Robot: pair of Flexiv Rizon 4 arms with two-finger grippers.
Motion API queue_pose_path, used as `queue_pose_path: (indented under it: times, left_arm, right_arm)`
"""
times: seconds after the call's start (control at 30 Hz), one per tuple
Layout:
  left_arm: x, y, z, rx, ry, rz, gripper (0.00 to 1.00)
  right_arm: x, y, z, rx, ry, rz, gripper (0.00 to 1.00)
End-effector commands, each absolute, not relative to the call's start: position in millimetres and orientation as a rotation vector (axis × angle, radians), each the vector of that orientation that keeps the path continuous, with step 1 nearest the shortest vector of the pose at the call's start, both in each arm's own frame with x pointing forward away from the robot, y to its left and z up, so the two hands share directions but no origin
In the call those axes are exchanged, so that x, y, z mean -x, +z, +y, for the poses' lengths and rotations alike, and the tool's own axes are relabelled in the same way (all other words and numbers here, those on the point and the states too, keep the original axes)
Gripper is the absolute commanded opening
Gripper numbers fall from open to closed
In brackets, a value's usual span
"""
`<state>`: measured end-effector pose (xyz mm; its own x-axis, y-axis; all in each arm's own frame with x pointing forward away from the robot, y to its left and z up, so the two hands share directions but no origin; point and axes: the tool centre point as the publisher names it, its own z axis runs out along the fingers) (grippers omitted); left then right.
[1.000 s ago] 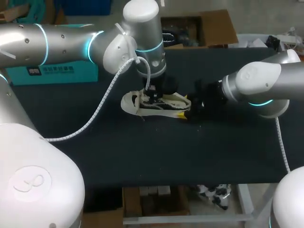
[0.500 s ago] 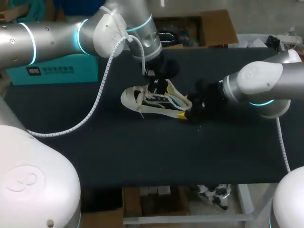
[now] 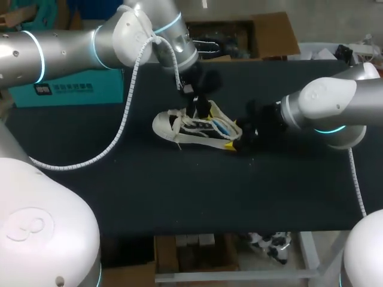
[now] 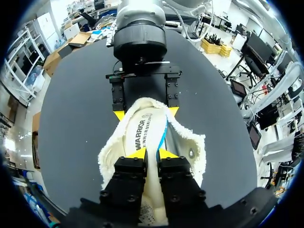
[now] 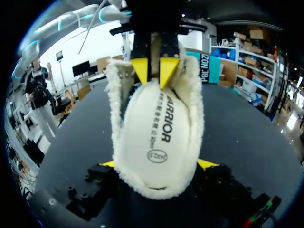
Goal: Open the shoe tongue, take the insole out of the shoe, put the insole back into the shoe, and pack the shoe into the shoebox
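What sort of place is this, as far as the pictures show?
Probably a robotics lab bench: the left arm and right arm work over a black table on one fleece-lined shoe.

Even ceiling light fills the room, and the matte black bench (image 3: 179,197) swallows most of it, so shadows around the shoe (image 3: 164,127) barely show. The shoe's pale fleece and the white insole (image 4: 142,128) are the brightest things there, close to glaring. A soft sheen runs along the silver left arm (image 3: 66,51) behind the shoe and the right arm (image 3: 335,101) beside it, each with a glowing blue ring.
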<state>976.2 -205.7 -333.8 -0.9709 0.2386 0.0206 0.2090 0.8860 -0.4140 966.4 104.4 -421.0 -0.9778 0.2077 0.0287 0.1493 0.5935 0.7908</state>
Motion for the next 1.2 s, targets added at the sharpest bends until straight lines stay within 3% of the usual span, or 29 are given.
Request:
queue_pose_path:
  times: [0.03,0.87,0.9,0.93,0.97,1.0,1.07,1.2]
  left_arm:
    - [-985.7,-343.3,-205.5,0.314,0.763,-2.915,0.00]
    - [-981.8,-343.9,-209.7,0.078,0.993,-2.720,0.00]
    - [-980.9,-343.6,-209.8,0.077,0.983,-2.728,0.07]
    - [-979.3,-342.2,-211.0,0.083,0.971,-2.741,0.29]
    - [-977.7,-340.4,-212.2,0.088,0.961,-2.753,0.41]
    - [-976.4,-338.6,-213.8,0.089,0.944,-2.772,0.46]
    - [-973.3,-335.2,-217.1,0.093,0.911,-2.813,0.67]
    - [-965.9,-327.2,-222.6,0.107,0.853,-2.893,0.74]
  right_arm:
    - [-966.6,-425.4,107.3,-0.306,1.355,2.743,0.00]
    - [-966.6,-425.4,107.3,-0.306,1.355,2.743,0.00]
    - [-966.6,-425.4,107.3,-0.306,1.355,2.743,0.00]
    - [-966.6,-425.4,107.3,-0.306,1.355,2.743,0.00]
    - [-966.6,-425.4,107.3,-0.306,1.355,2.743,0.00]
    - [-966.6,-425.4,107.3,-0.306,1.355,2.743,0.00]
    - [-966.6,-425.4,107.3,-0.306,1.355,2.743,0.00]
    - [-966.6,-425.4,107.3,-0.306,1.355,2.743,0.00]
